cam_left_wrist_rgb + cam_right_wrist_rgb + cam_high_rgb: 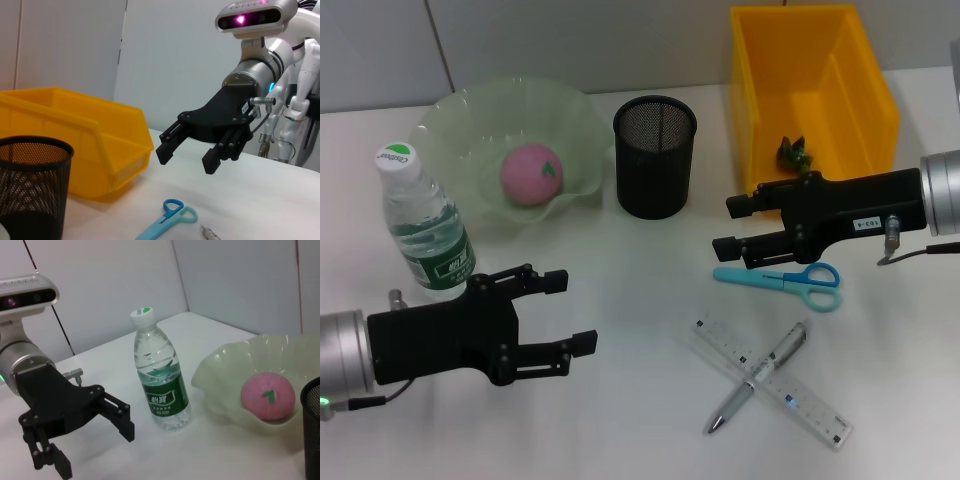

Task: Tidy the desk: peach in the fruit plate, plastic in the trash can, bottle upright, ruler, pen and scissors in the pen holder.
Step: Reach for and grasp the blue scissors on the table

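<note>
Scissors [788,276], ruler [772,382], pen [760,376] on white desk [630,400].

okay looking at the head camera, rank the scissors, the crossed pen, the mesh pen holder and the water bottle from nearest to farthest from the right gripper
From the right gripper in the head view:
1. Scissors, lying just under its open fingers.
2. Pen holder, standing toward the robot's left and farther back.
3. Pen, lying across the ruler, nearer the robot.
4. Water bottle, upright at the far left by the left gripper.
</note>
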Tool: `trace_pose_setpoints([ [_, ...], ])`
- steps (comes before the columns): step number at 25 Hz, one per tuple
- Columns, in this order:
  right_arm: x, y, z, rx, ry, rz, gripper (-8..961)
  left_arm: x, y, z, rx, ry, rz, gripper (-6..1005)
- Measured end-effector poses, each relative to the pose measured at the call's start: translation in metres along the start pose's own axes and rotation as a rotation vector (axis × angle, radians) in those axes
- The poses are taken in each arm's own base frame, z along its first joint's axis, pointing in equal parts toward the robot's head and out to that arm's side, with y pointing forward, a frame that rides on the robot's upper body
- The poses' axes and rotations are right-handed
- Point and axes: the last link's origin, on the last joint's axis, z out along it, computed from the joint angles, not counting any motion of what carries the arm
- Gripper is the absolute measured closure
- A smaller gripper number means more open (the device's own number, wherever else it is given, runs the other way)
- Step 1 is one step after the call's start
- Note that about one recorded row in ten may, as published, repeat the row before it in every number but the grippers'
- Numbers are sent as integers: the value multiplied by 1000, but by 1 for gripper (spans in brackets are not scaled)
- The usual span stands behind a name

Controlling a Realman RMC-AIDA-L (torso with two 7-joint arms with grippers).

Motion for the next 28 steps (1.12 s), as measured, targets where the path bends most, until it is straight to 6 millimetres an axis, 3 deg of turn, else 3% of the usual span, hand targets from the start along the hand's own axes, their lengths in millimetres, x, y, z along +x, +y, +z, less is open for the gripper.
trace_pose_setpoints([
  [10,-3,-3,2,3,70,10,250,-5,3,6,-17,-13,-1,152],
  [20,-45,-12,9,29,258,21,250,-6,-1,6,0,-28,-10,152],
  [28,-57,-10,24,11,417,-50,250,-7,-2,6,10,-29,-13,152],
])
